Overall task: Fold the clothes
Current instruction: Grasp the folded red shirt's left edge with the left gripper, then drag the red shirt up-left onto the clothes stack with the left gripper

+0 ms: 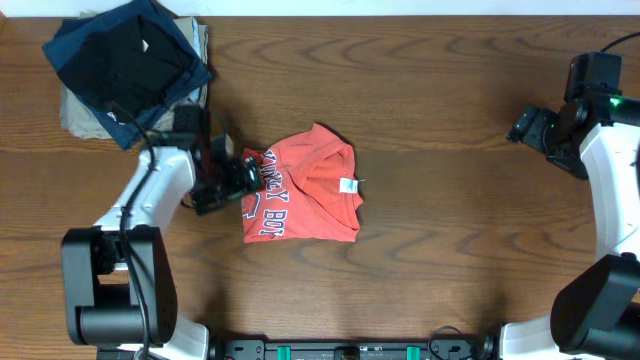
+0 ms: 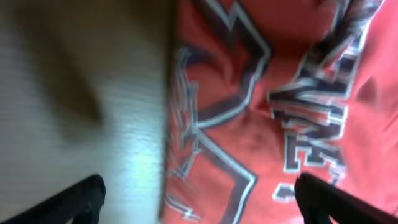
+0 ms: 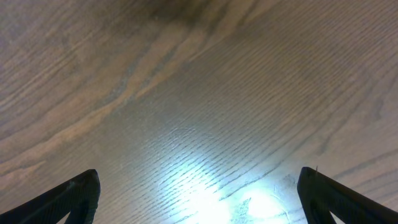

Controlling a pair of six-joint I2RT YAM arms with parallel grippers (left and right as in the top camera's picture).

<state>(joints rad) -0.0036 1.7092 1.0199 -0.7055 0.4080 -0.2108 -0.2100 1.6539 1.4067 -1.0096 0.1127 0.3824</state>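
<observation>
1. Now the left gripper (image 1: pixel 247 173) has its jaws spread wide and holds nothing. It sits low at the left edge of the coral T-shirt (image 1: pixel 305 195). In the wrist view, one finger (image 2: pixel 81 199) is over bare table (image 2: pixel 74 93) and the other is over the lettering (image 2: pixel 311 106).
2. Right gripper (image 1: pixel 522 127) is also spread and empty, over bare wood, well apart from the shirt.
3. Shirt is mid-table, already a compact squarish bundle with the neck label (image 1: pixel 347 185) on top. Folding looks mostly done; maybe one last fold or tidy is left.
4. Dark garment pile (image 1: pixel 125 60) is at the far-left corner, apart from the shirt.
</observation>
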